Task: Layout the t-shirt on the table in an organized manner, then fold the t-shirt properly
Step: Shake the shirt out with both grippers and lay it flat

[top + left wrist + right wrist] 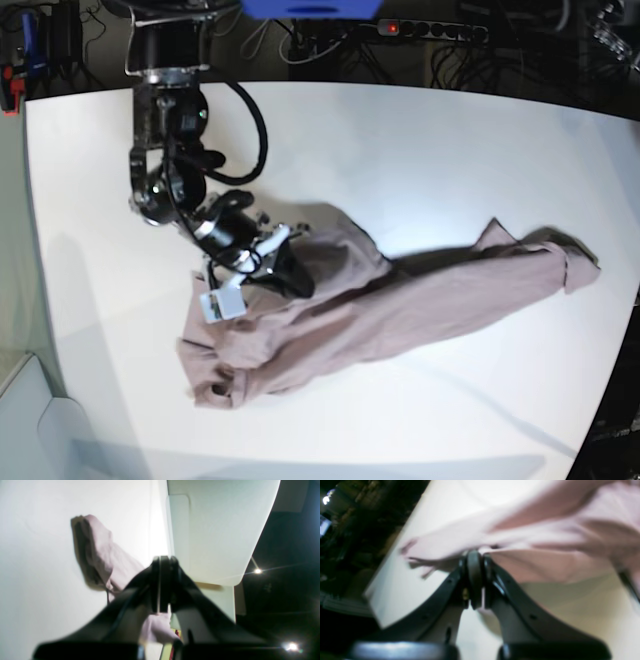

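Observation:
The dusty mauve t-shirt (400, 310) lies crumpled and stretched in a long band across the white table (400, 150), bunched at its left end. My right gripper (290, 268) sits on that bunched part. In the right wrist view the right gripper (475, 555) is shut on a fold of the t-shirt (545, 562). The left arm is mostly out of the base view. In the left wrist view the left gripper (163, 560) is shut. The t-shirt (95, 550) shows on the table (37, 580) beyond and below its tips, and no pinch is visible.
The shirt's right end (575, 265) lies close to the table's right edge. A white rounded panel (50, 420) sits off the front left corner. Cables and a power strip (430, 28) run behind the far edge. The right arm's body (170, 150) stands at the back left.

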`<state>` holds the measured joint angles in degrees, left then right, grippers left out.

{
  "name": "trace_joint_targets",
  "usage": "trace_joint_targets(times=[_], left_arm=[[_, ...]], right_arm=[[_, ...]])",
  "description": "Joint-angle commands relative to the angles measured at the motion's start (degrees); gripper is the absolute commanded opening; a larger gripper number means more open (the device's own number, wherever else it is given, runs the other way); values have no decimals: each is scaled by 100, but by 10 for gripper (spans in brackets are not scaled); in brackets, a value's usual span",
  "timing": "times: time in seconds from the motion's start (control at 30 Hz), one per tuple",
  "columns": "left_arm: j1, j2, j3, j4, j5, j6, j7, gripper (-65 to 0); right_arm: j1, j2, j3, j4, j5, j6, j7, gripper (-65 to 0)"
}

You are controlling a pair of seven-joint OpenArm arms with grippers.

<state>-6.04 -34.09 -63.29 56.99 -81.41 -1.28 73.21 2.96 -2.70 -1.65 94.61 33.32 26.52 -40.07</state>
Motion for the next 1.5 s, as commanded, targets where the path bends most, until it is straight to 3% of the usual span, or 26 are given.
trace_joint_targets(times=[0.0,0.2,0.3,0.37,0.5,0.7,0.97,1.17,1.47], left_arm=[[-77,-174,-23,90,-359,97,6,-646],[-95,-174,12,90,-359,97,6,-646],[-103,-174,12,90,-359,97,6,-646],[-103,-174,12,90,-359,97,6,-646],[-95,-174,21,90,-359,97,6,-646],[-77,11,30,90,-359,97,6,-646],[-77,213,39,99,-359,97,15,-646],[-77,239,346,99,-359,97,15,-646],[-86,565,707,99,-359,97,15,-642]], right_arm=[[-54,-7,-6,346,110,69,56,-650],[-1145,485,178,1840,110,139,65,-650],[-1479,556,653,2218,206,745,65,-650],[-1602,573,1180,2210,646,912,56,-650],[-1698,644,2191,2166,1622,930,21,-650],[-1786,784,3633,2166,2562,930,-173,-650],[-2015,802,4882,1550,2756,912,-340,-650],[-2015,1022,5049,671,2756,912,-349,-650],[-1980,1048,5049,170,2738,904,-349,-631]])
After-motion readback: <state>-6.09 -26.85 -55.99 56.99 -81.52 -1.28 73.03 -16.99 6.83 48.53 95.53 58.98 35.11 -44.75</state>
